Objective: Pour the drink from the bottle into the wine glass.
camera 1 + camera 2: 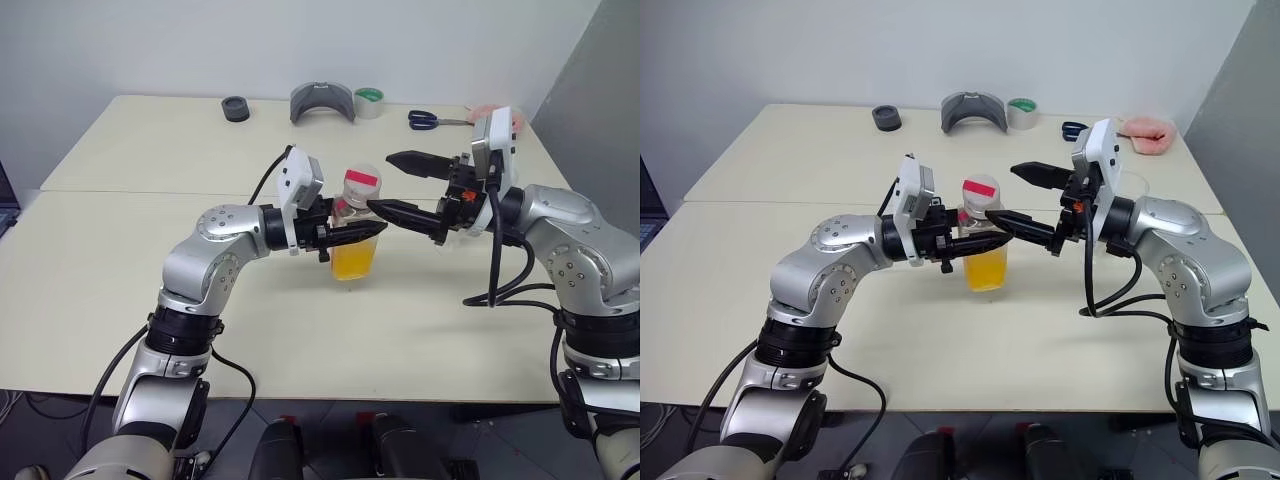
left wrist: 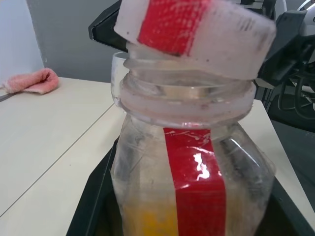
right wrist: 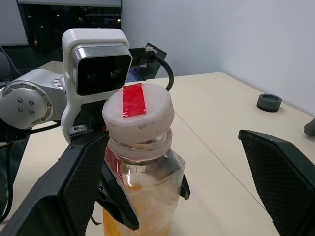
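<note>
My left gripper (image 1: 352, 232) is shut on the bottle (image 1: 354, 240) and holds it upright just above the table's middle. The orange-yellow drink (image 1: 353, 262) fills its lower part. A pale cap (image 2: 197, 34) with a red strip sits tilted on the threaded neck. My right gripper (image 1: 381, 182) is open and comes in level from the right. One finger (image 3: 64, 187) is beside the bottle and the other (image 3: 280, 167) stands well off, with the cap (image 3: 139, 110) between them, untouched. A clear curved rim behind the neck looks like the wine glass (image 2: 116, 78), mostly hidden.
Along the table's far edge lie a black round piece (image 1: 236, 108), a grey curved object (image 1: 322, 102), a tape roll (image 1: 369, 102), blue-handled scissors (image 1: 430, 120) and a pink cloth (image 1: 1148, 133). A seam (image 1: 120, 192) crosses the cream tabletop.
</note>
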